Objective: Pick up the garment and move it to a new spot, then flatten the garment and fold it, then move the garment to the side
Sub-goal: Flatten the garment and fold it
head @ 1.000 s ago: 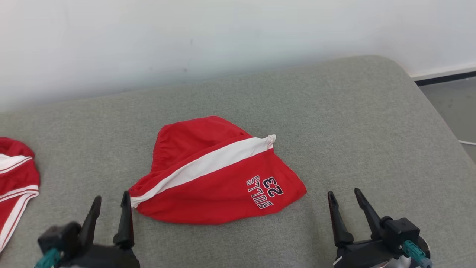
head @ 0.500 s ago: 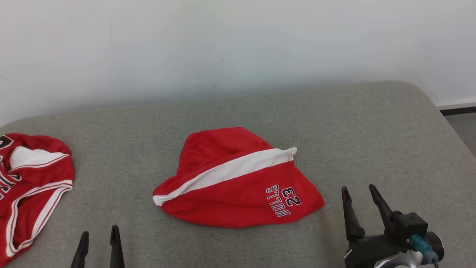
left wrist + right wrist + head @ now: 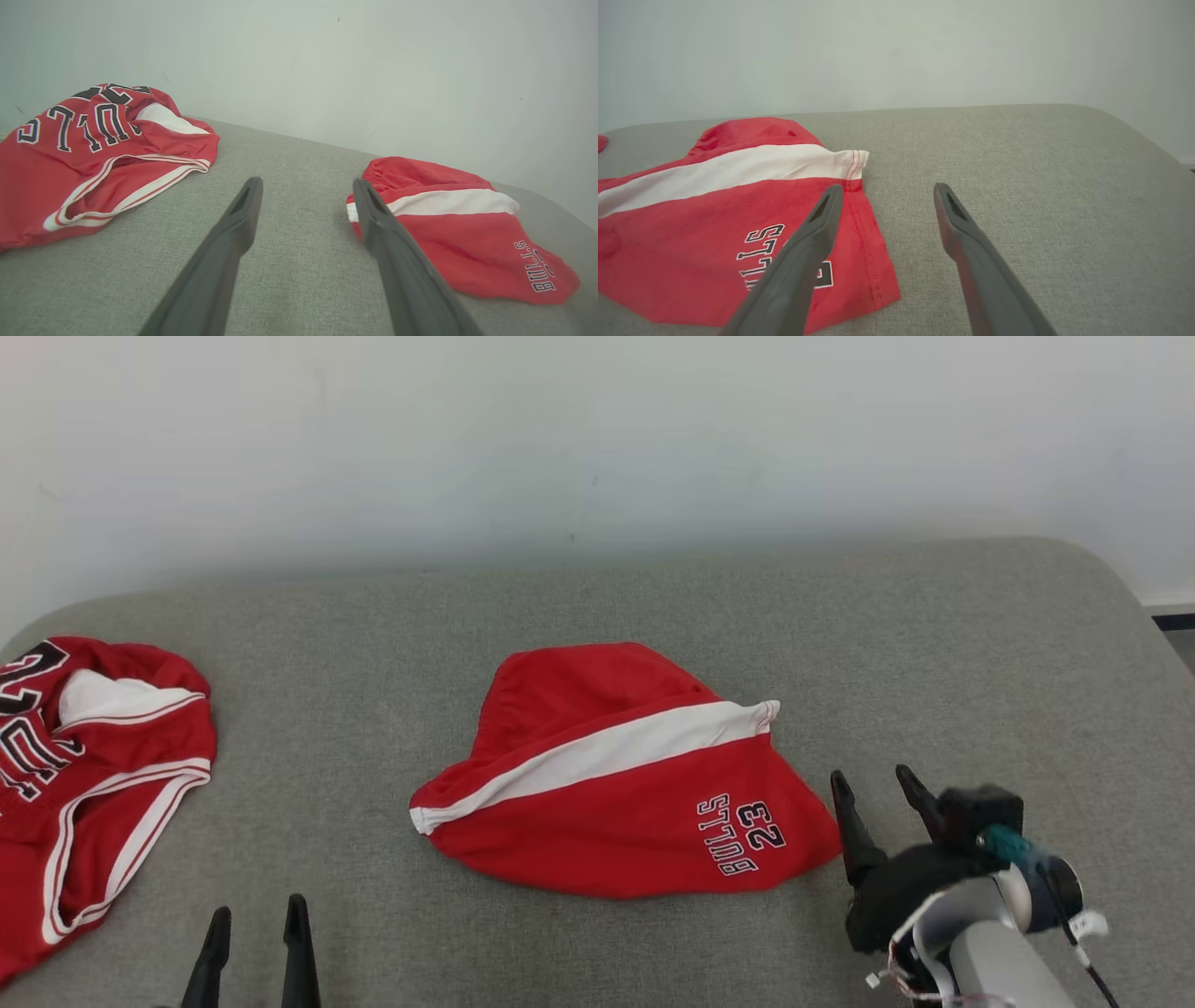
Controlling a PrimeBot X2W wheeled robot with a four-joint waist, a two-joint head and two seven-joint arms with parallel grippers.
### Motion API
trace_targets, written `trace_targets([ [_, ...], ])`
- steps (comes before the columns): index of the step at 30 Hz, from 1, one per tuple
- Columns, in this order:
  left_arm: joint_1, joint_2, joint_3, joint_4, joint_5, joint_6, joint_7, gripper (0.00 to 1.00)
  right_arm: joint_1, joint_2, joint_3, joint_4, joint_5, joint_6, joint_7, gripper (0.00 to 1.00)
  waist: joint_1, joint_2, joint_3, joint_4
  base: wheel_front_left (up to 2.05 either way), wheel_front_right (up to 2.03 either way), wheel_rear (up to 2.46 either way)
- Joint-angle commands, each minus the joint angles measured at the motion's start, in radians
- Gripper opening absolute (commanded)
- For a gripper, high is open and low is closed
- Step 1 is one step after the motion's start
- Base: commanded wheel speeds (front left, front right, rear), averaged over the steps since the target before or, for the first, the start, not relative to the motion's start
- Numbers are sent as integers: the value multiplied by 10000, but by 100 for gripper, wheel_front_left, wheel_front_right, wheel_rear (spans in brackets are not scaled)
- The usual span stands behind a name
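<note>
Red fabric shorts with a white stripe and "BULLS 23" lettering [image 3: 635, 784] lie folded at the centre of the grey upholstered surface [image 3: 934, 644]. The right gripper [image 3: 871, 775] is just beside their right hem, jaws spread and empty; contact cannot be confirmed. The left gripper [image 3: 259, 907] is released and empty. A crumpled red-and-white jersey [image 3: 93, 775] lies far left.

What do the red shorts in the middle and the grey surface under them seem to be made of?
Red shorts: probably soft knit cotton or a blend, matte; soft creases, stitched hem, gathered waistband. Grey surface: likely padding covered in matte woven fabric; a fine weave shows close up, and the corners are rounded.
</note>
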Motion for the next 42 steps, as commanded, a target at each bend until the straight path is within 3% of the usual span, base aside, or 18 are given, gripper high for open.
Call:
trace_targets([
  [1,-280,-53,40,-73,129,-84,-7,100,-604,-10,-40,361,75,-26,587,100,1,0,445,131,0,0,0],
  [4,-614,-81,-18,-101,225,-192,-7,100,-1562,-12,-64,1135,139,-26,1916,100,1,0,938,308,0,0,0],
  [10,-1220,-120,-134,70,313,-400,-7,100,-2886,-136,59,2589,24,-26,3470,100,1,0,1519,710,0,0,0],
  [16,-1418,-142,-124,167,355,-485,-7,100,-3097,-98,143,3220,376,-26,3739,100,1,0,1634,857,0,0,0],
  [23,-1362,-156,29,199,339,-519,-7,100,-2751,-85,659,3263,582,-23,3100,98,1,0,1554,742,0,0,0],
  [24,-1351,-159,40,201,316,-523,-7,100,-2736,-110,719,3241,578,-23,2972,95,1,0,1532,712,0,0,0],
  [26,-1320,-158,58,226,240,-522,-8,100,-2676,-119,889,3285,651,-23,2827,50,1,0,1455,610,0,0,0],
  [28,-1310,-159,60,238,206,-517,-8,100,-2684,-172,1032,3231,604,-23,2654,35,1,0,1422,556,0,0,0],
  [30,-1297,-159,39,232,196,-488,-8,100,-2698,-222,1154,3173,570,-23,2451,0,1,0,1386,509,0,0,0],
  [37,-1066,-158,-21,248,138,-402,-8,100,-2262,-335,916,2540,293,-24,1330,0,1,0,1129,369,0,0,0],
  [42,-857,-157,-21,269,84,-363,-8,100,-1027,-189,305,1538,149,-24,755,0,1,0,863,276,0,0,0],
])
